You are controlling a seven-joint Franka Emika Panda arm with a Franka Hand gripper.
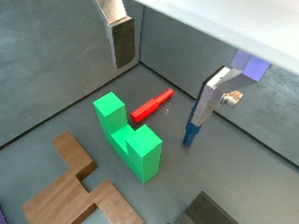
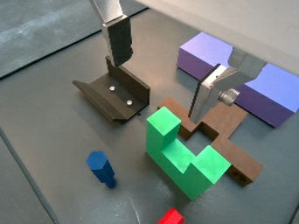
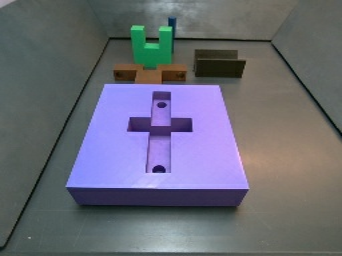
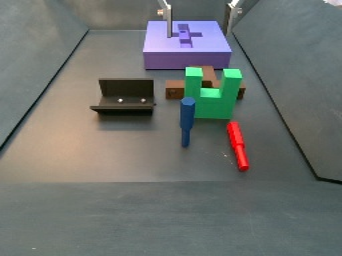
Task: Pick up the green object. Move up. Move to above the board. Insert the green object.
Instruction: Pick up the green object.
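Observation:
The green object (image 1: 128, 136) is a bright green U-shaped block standing with its prongs up on the grey floor; it shows in both wrist views (image 2: 181, 153) and both side views (image 3: 151, 45) (image 4: 214, 95). The board (image 3: 163, 140), a large purple-blue slab with a cross-shaped recess and two round holes, lies apart from it (image 4: 187, 45) (image 2: 205, 57). My gripper (image 1: 163, 74) (image 2: 167, 74) is open and empty, high above the floor, with the green object well below its fingertips. Its fingertips (image 4: 166, 10) show at the upper edge of a side view.
A brown cross-shaped block (image 2: 222, 144) (image 3: 147, 73) lies near the green object. A red bar (image 1: 152, 106) (image 4: 238, 145) and an upright blue peg (image 1: 190, 133) (image 4: 189, 120) are close by. The fixture (image 2: 117, 94) (image 4: 124, 97) stands to one side. Grey walls enclose the floor.

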